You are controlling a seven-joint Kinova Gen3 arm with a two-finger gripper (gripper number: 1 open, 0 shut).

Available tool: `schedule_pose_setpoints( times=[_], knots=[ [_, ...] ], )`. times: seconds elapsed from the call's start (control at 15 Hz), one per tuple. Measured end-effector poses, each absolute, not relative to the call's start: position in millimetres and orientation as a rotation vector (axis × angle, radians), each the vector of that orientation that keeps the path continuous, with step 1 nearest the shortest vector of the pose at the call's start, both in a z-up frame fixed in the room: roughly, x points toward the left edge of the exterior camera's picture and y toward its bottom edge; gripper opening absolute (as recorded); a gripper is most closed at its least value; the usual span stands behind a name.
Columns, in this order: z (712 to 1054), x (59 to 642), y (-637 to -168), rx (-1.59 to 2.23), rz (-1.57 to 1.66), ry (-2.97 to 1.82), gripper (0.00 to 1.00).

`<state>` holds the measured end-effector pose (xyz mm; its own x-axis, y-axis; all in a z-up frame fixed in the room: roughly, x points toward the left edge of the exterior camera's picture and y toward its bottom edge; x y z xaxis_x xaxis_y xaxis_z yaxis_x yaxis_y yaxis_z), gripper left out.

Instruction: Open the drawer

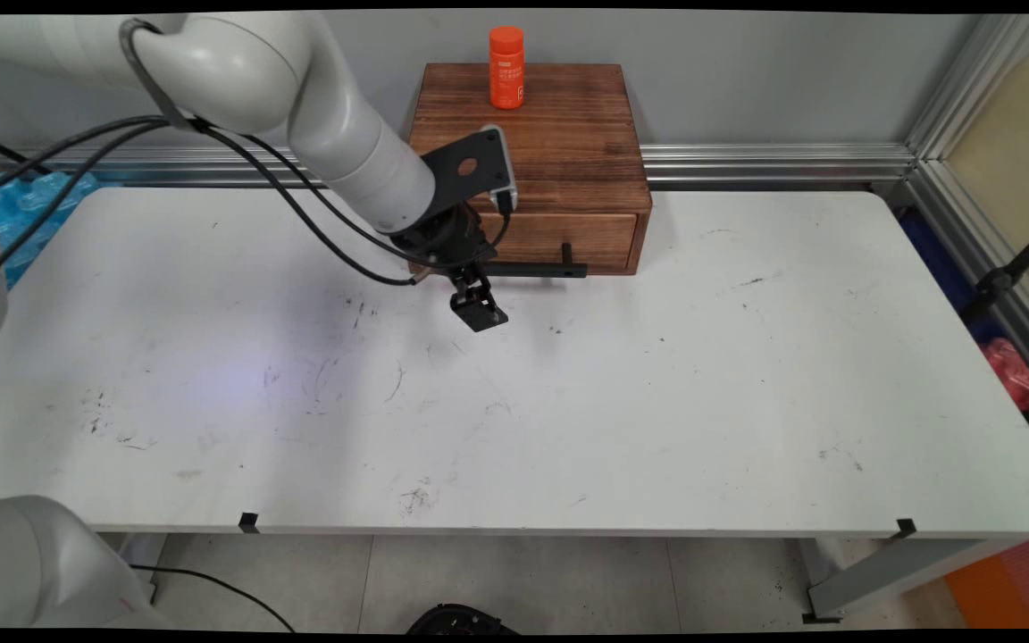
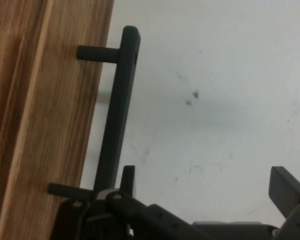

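Spread-apart jaws hover beside the wooden drawer box's black handle; orange bottle on top.

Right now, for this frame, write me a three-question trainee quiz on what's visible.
1. True or false: the orange bottle stands upright on top of the wooden drawer box.
2. The black bar handle is fixed to which part of the box? A) its top B) its drawer front C) its right side
3. Fill in: the gripper is ____ and sits just in front of the handle's left end, above the white table.

Key:
1. True.
2. B, on two short posts.
3. Open: in the hand view one finger is by the bar and the other is far apart from it, with nothing between them.
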<state>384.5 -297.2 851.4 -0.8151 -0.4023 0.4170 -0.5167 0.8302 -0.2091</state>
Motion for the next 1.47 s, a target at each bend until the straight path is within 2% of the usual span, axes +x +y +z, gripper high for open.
schedule_pose_setpoints(
  times=[1.47],
  knots=[
    [806,371,-339,0.58,0.562,-2.676,1.0]
  ],
)
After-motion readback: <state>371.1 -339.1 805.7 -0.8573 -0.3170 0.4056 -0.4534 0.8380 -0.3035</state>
